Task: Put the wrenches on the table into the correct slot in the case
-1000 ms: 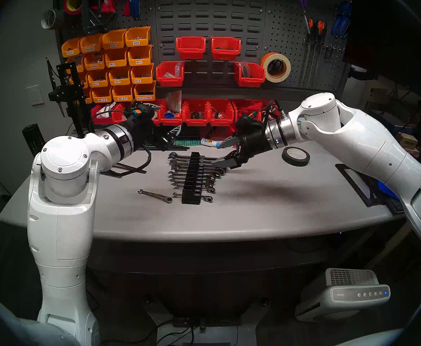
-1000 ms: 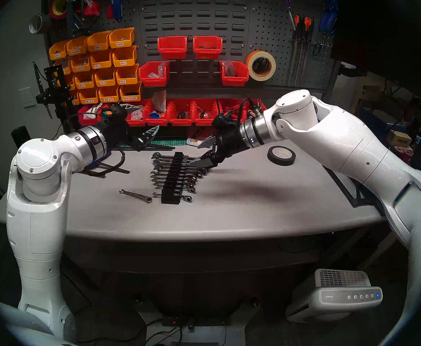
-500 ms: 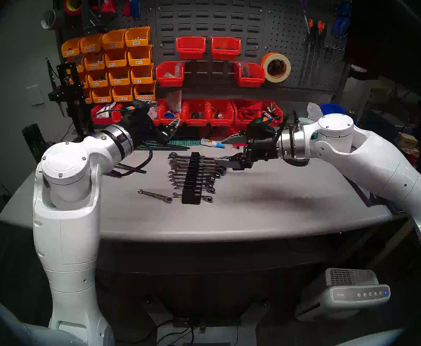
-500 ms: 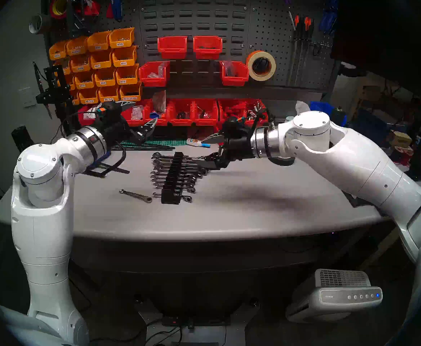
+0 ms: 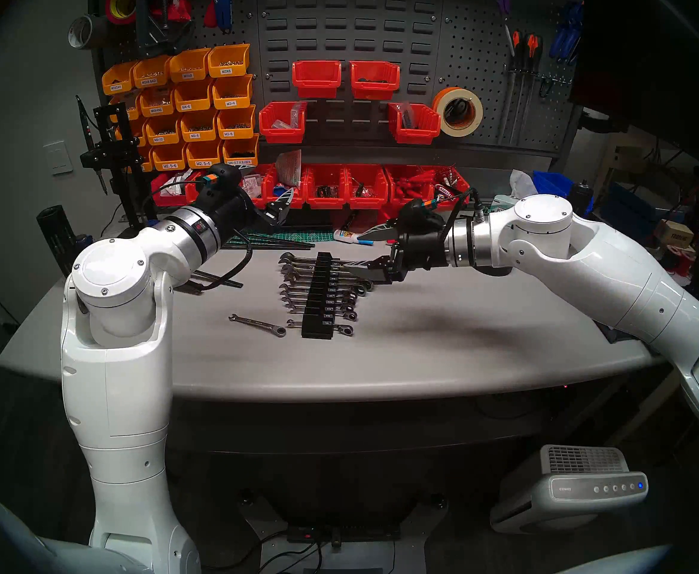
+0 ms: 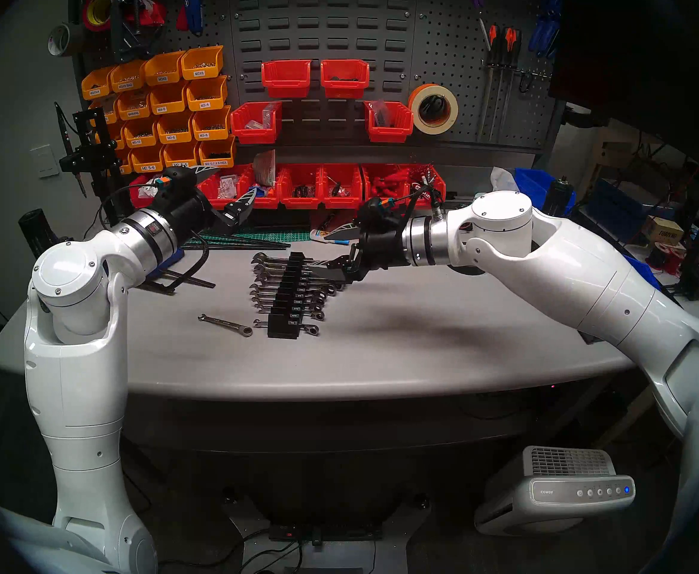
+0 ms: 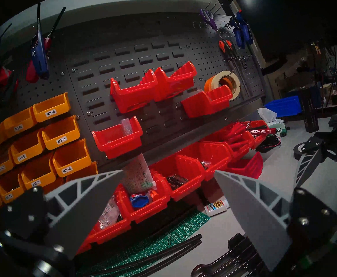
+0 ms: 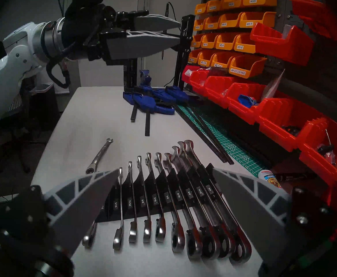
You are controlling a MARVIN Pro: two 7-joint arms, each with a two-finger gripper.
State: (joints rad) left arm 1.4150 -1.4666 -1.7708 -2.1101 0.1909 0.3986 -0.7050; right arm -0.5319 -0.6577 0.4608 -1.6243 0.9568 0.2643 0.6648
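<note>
White left arm's grey-fingered left gripper gapes, nearly level; right gripper (tilted downward) also gapes.

Right tool stands wide open and empty above the black case, which is filled with chrome wrenches. One loose wrench lies on the grey tabletop, left of the case. Left tool hangs open above the far end.

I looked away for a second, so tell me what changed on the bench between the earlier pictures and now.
The right arm swung its elbow down, hiding the black tape roll, with the right gripper open and empty by the case's far end. The left gripper rolled, open. Nothing was gripped or released. The loose wrench on the table stayed put.
</note>
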